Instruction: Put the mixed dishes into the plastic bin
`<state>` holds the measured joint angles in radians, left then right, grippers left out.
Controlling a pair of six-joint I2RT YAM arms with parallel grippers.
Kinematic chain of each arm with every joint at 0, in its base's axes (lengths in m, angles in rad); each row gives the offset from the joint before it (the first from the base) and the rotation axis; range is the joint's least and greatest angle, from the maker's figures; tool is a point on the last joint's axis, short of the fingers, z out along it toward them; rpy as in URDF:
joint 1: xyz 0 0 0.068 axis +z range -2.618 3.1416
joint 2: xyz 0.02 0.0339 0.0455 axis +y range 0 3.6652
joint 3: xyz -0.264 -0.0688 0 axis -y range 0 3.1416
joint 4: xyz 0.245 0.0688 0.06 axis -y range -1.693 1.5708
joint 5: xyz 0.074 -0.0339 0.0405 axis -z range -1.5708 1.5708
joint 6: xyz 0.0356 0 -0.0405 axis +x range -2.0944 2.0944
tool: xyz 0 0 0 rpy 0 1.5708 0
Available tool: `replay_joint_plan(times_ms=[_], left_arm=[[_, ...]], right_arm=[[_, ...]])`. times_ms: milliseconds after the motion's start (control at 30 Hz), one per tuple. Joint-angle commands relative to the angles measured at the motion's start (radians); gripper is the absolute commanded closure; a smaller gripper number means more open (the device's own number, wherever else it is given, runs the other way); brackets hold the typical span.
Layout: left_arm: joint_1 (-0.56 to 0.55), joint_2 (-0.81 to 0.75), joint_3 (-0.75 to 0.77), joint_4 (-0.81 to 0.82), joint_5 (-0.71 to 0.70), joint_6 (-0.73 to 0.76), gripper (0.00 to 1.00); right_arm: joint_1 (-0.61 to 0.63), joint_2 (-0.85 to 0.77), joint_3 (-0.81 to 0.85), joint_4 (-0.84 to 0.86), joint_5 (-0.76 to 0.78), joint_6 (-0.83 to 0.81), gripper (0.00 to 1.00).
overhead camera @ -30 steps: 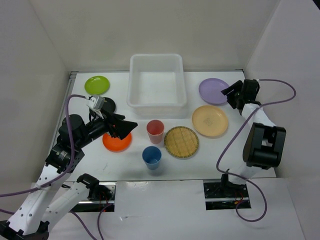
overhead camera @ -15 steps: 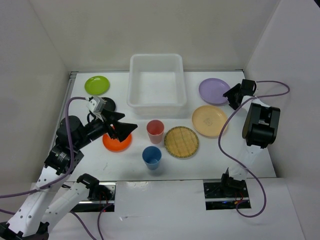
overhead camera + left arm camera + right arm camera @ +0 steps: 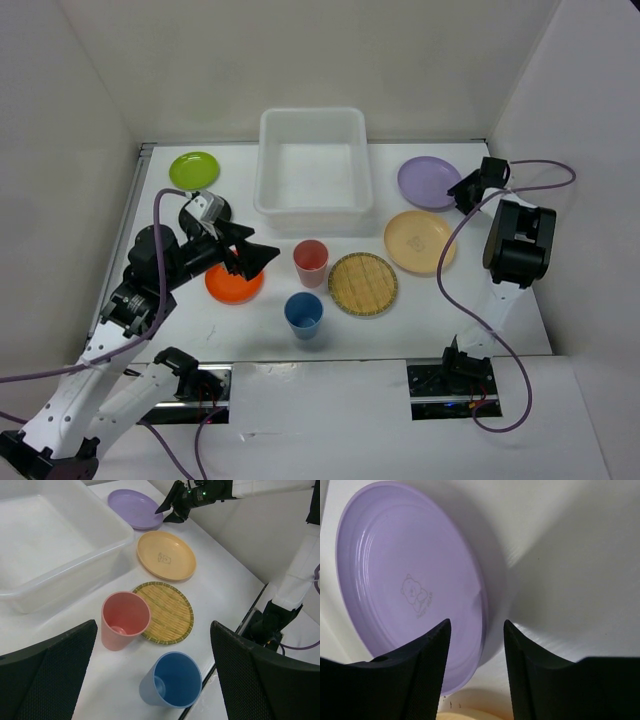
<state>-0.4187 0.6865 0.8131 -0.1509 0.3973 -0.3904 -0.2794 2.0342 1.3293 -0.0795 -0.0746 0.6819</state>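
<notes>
Right wrist view shows the right gripper (image 3: 475,630) half open, one finger on each side of the edge of the lavender plate (image 3: 405,580), not pinching it yet; the plate lies flat to the right of the plastic bin (image 3: 312,218), nearest this arm.

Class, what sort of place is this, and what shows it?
Probably a robotics lab cell: white walls box in the table, the left arm and right arm are bolted at its edge, and coloured dishes lie beside a plastic bin.
</notes>
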Motion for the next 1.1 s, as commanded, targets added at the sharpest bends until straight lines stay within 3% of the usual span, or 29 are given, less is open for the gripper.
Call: replay_joint_plan(times_ms=[0,233,500,800,1067], left_arm=[[0.000,-0.001,0.003,0.051,0.003,0.038,0.00],[0.000,-0.011,0.003,0.051,-0.029,0.019,0.00],[0.000,-0.021,0.003,0.051,-0.051,0.019,0.00],[0.000,-0.021,0.003,0.042,-0.069,0.019,0.00],[0.000,-0.010,0.003,0.042,-0.080,0.019,0.00]], right_arm=[[-0.003,0.034,0.051,-0.005,0.009,-0.012,0.49],[-0.003,0.063,0.071,-0.005,-0.001,-0.012,0.57],[0.008,0.063,0.100,-0.032,0.009,-0.002,0.99],[0.037,-0.158,0.071,-0.032,0.097,0.036,1.00],[0.077,-0.357,0.105,-0.022,0.061,0.038,1.00]])
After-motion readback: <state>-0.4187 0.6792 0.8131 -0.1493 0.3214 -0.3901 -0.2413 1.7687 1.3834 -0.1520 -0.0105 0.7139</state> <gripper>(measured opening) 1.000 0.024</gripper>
